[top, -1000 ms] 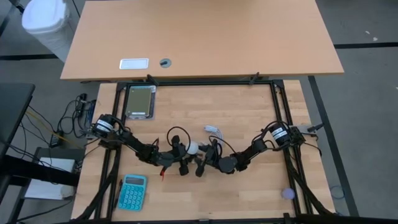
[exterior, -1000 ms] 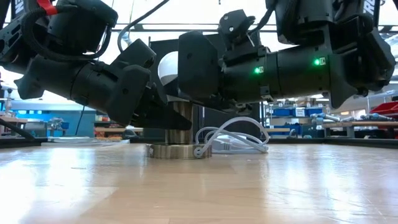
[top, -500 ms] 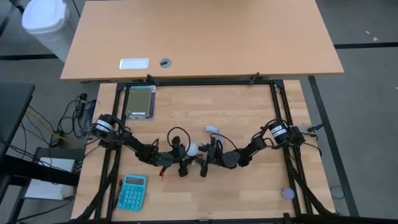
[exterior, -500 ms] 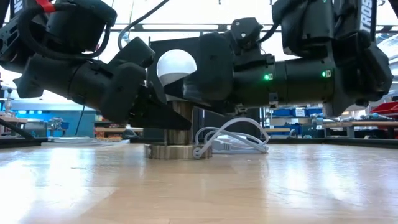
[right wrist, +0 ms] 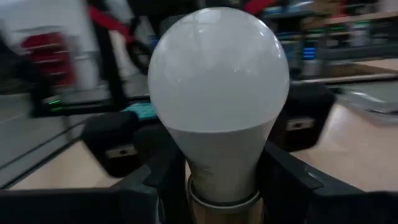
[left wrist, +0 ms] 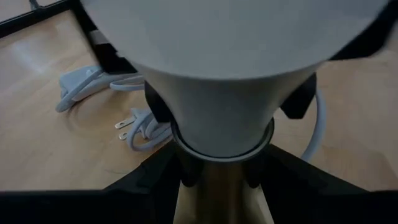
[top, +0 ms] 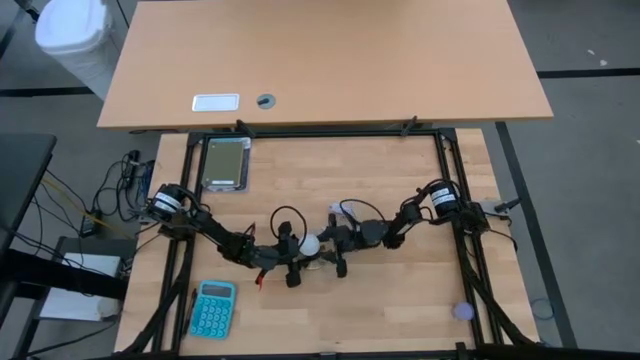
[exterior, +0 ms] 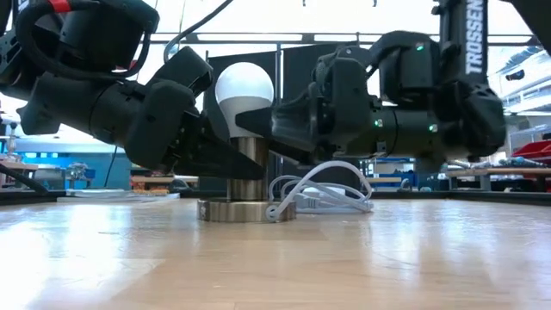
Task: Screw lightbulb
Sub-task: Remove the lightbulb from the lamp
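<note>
the lightbulb (exterior: pixel 244 90) stands upright near the middle of the table, globe on top and narrow base down in the brushed-metal socket post (exterior: pixel 247 164), which rises from a round base disc (exterior: pixel 245 209) with a white cord (exterior: pixel 323 191) coiled just to its right. its long axis is vertical, so any turning has to go around that upright line, from the side.

both grippers meet at the bulb from opposite sides. the left gripper (top: pixel 297 262) reaches in from the left and lies low, its dark fingers drawn in close on either side of the metal post just under the bulb's collar; from the left wrist view it looks clamped on the post, steadying it. the right gripper (top: pixel 331 244) comes in from the right at about the height of the bulb's neck. in the right wrist view its fingers (right wrist: pixel 292 177) flank the narrowing part of the bulb closely, narrowed nearly to contact, but whether they truly pinch the neck cannot be told.

my reading is that the right arm is the one placed to twist, since its fingers sit level with the neck and square to the upright axis, while the left holds the post against that twist. the risk is a grip too low on the taper, which could slip.

the teal calculator (top: pixel 213 307) lies well apart at the near left.
</note>
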